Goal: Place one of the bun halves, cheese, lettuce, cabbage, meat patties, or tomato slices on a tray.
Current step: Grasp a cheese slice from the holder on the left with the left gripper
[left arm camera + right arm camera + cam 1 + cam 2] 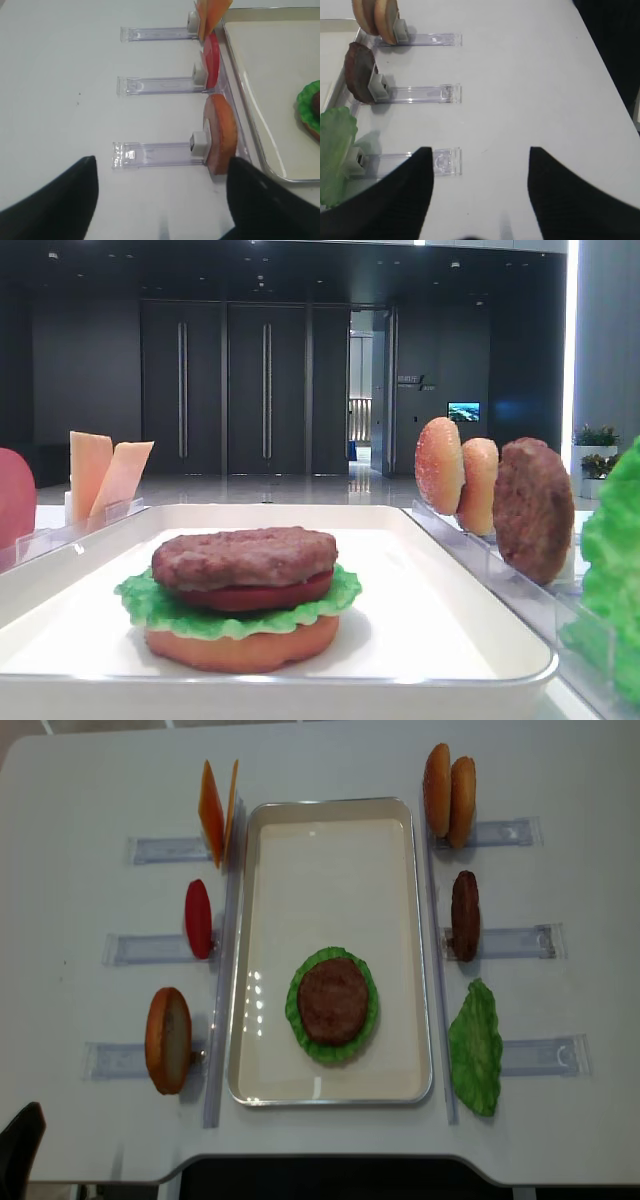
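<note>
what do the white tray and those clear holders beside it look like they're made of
The large white rectangular tray looks like glossy plastic or enamelled metal: light glints off its floor. The clear slotted holders look like acrylic: see-through, with sharp bright edges.

We hold our left gripper (160, 200) well above the table, its two dark fingers (60, 200) spread wide and gripping nothing. Our right gripper (480, 192) hangs likewise, jaws parted and unladen.

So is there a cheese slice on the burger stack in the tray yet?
No, the stack's top layer is the meat patty, and both cheese slices stand in their holder left of the tray.
</note>
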### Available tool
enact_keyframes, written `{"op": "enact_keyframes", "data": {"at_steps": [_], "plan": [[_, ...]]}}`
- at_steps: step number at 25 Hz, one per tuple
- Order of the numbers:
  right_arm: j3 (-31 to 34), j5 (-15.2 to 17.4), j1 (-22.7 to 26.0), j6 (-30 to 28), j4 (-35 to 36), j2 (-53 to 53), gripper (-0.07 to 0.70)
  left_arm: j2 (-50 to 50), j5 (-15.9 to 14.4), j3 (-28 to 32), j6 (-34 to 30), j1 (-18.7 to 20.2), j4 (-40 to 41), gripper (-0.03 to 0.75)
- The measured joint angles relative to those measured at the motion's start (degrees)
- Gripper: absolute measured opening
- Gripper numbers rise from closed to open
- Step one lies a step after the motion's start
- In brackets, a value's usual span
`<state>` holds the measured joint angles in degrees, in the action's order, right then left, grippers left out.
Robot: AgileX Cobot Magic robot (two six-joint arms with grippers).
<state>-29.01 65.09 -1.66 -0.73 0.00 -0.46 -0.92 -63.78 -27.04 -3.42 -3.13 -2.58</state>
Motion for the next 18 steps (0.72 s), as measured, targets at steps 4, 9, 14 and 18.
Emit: {"op": "enact_keyframes", "data": {"at_steps": [4,9,14,18], "plan": [[0.0,0.0,0.0,0.0,0.0,0.0,0.400,0.0,0.0,0.0,0.6,0.0,0.0,0.588],[0.0,0.0,0.0,0.0,0.0,0.0,0.400,0.3,-0.8,-0.7,0.9,0.0,0.0,0.580],[0.0,-0.1,0.0,0.0,0.0,0.0,0.400,6.2,-1.7,-4.3,1.1,0.0,0.0,0.580],[0.0,-0.1,0.0,0.0,0.0,0.0,0.400,13.8,-1.7,-7.7,2.0,0.0,0.0,0.580]]}}
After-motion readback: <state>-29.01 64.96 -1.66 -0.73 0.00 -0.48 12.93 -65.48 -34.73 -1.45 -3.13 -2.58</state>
